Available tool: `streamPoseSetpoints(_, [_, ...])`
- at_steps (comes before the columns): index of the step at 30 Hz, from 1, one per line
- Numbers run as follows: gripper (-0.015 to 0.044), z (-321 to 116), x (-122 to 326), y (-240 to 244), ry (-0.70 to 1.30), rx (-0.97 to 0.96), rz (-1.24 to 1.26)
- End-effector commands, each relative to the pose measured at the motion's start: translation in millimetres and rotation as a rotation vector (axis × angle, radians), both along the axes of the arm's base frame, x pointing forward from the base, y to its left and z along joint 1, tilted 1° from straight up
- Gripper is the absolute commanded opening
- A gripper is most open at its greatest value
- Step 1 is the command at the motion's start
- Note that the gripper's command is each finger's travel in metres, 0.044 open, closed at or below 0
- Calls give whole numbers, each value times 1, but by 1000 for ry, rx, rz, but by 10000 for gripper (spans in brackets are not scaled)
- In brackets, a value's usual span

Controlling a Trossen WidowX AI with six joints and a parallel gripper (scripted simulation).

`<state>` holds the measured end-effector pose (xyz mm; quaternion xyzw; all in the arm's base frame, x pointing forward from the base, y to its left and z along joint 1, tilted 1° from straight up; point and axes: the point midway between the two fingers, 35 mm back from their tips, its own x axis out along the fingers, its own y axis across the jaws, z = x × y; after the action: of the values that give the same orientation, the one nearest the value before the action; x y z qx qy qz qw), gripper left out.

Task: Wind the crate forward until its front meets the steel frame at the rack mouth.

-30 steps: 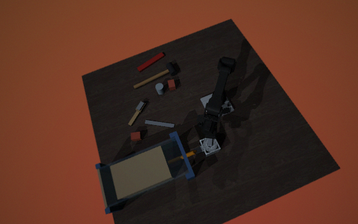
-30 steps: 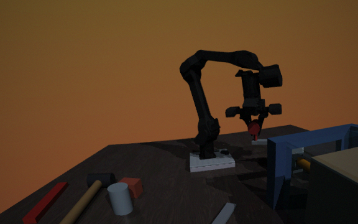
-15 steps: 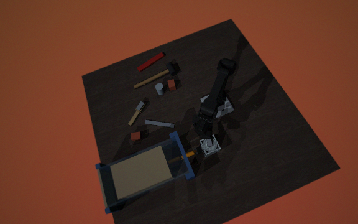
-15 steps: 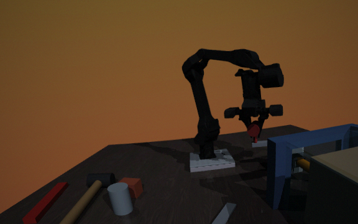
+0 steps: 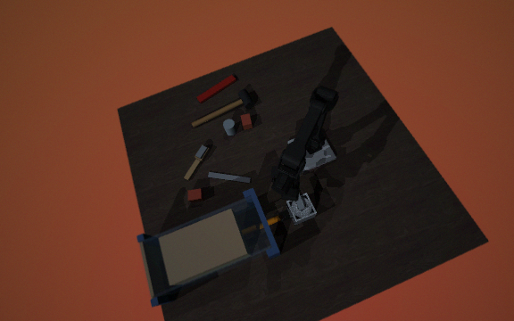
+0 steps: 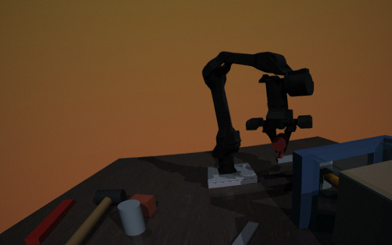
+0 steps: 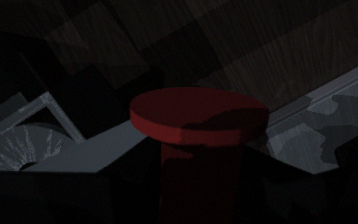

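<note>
My gripper [image 6: 280,143] is shut on the red knob [image 6: 279,144] [image 7: 200,112] of the winch handle. The handle's flat grey arm [image 6: 285,158] [image 7: 102,150] sticks out below the knob. The winch [image 5: 302,210] [image 7: 10,147] is a light, open-topped box with a ribbed drum, close beside the gripper. The square key and the round hole are hidden, so I cannot tell whether they are engaged. The tan crate [image 5: 203,247] [image 6: 386,173] sits flat in the clear-panelled cubby. A gap separates its front from the blue frame [image 5: 255,203] [image 6: 346,143]. An orange strap [image 5: 272,220] [image 6: 332,178] runs between the winch and crate.
A grey flat bar [image 5: 229,177] [image 6: 246,234], a wooden-handled tool [image 5: 191,170] and a red block [image 5: 194,194] lie beside the cubby. Farther off are a hammer [image 5: 217,112] [image 6: 90,221], a grey cylinder [image 5: 229,127] [image 6: 132,218], another red block [image 5: 246,121] and a red bar [image 5: 217,89].
</note>
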<state>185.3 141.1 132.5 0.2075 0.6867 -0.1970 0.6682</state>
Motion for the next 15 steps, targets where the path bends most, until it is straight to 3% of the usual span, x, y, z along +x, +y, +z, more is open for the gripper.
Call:
streamPoseSetpoints(1, [0,-2,16,0,-29,-6,-8])
streamPoseSetpoints(15, [0,-2,37,4,-31,-6,-8])
